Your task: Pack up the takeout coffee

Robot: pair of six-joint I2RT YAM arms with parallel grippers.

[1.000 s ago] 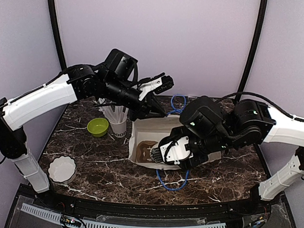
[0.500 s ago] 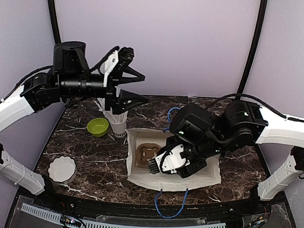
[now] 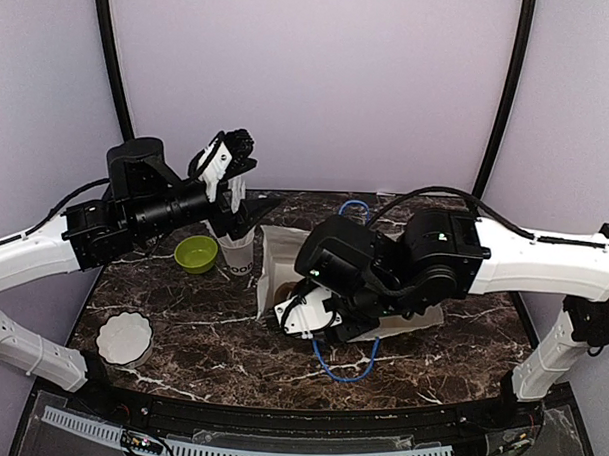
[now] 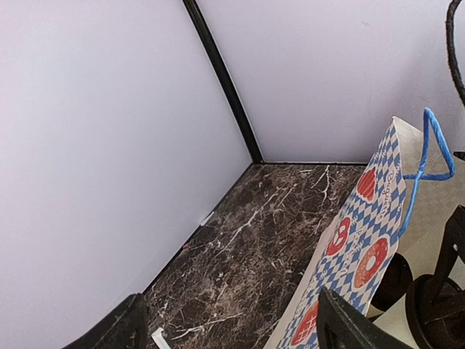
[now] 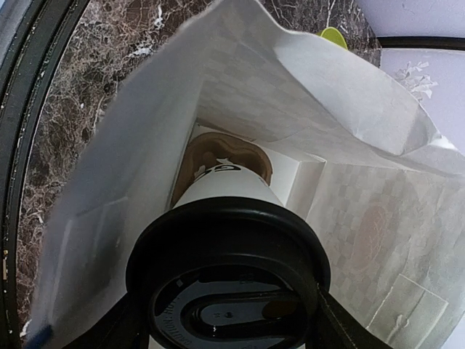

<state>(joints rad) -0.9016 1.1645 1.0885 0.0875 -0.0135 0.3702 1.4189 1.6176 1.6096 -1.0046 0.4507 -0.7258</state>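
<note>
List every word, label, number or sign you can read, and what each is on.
No text is readable.
On the lidded coffee cup: black lettering, only a fragment shows, unreadable.
On the straw cup: black lettering, too small.
On the paper bag: doughnut print, no legible words.

White cup, black lid; bag white, with blue-white diamonds, red doughnuts, blue handle; brown marble tabletop, white veins; lime-green bowl.
</note>
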